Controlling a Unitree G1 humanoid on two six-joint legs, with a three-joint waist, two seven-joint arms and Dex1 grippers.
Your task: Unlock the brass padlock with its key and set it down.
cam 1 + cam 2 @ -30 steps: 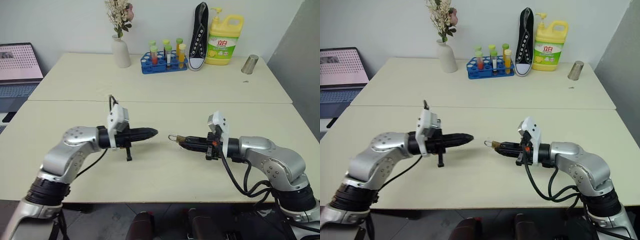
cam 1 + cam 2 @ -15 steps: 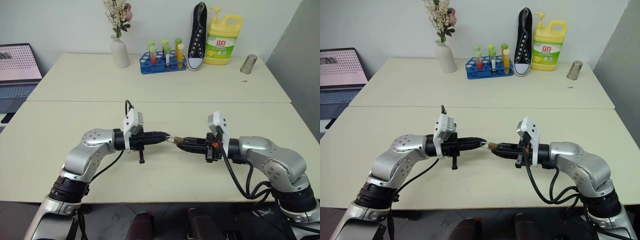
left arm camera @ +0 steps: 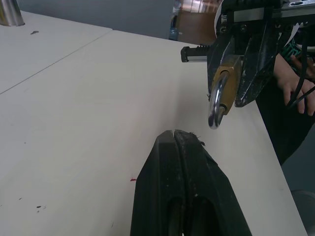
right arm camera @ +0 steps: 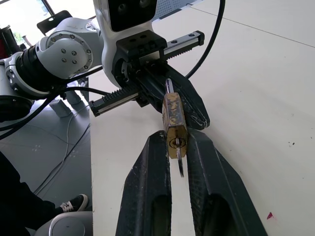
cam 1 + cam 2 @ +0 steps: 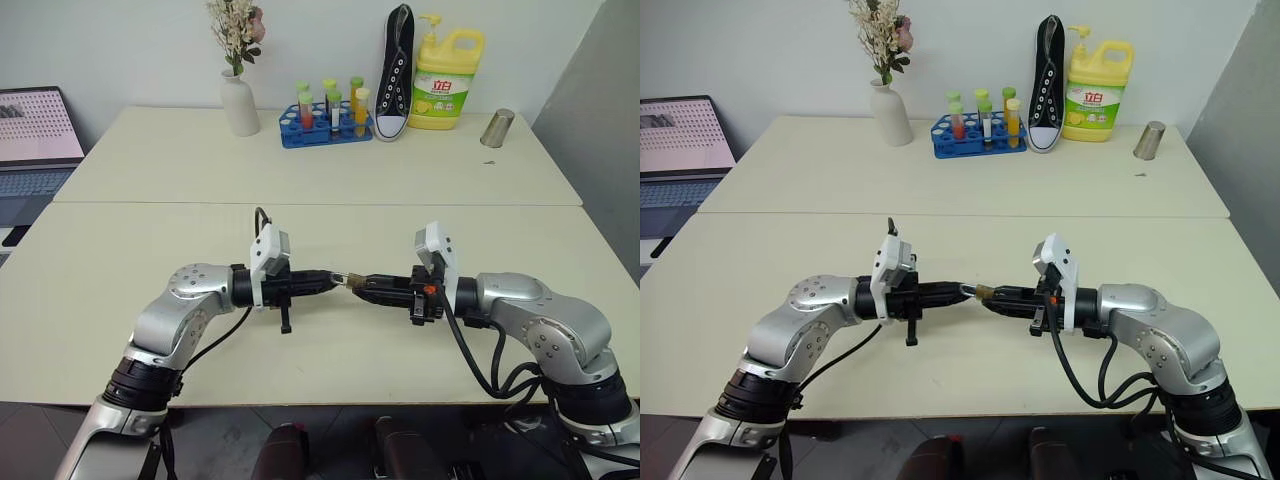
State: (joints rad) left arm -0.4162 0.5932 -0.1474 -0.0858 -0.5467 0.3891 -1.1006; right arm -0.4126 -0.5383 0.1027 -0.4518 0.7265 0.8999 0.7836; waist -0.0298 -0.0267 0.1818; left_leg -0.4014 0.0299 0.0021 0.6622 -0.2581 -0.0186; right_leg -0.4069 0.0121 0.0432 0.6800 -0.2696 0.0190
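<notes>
Right wrist view gives the clearest look at the padlock (image 4: 174,127): its brass body is pinched between the 2 black fingers (image 4: 147,191) of the right gripper (image 4: 175,145), and a small silvery key (image 4: 179,160) hangs from the keyhole face toward the camera. The key is thin and partly lost against the pale table (image 4: 256,98), so how deep it sits I cannot tell. The shackle (image 4: 168,87) shows here as a thin edge, its far end in plain view against the left gripper (image 4: 194,105) behind it. In the left wrist view the shackle (image 3: 216,104) is a silver loop pointing toward the left gripper (image 3: 173,133), whose 2 fingers are pressed fully together with nothing visible between them; the tip is just beside the shackle, but whether they touch I cannot tell. In the left eye view both grippers meet tip to tip above the middle of the near table, and the padlock (image 5: 347,280) there is a tiny yellow spot between them, held in the air. A person's hand (image 3: 298,86) is partly cut off behind the right gripper.
</notes>
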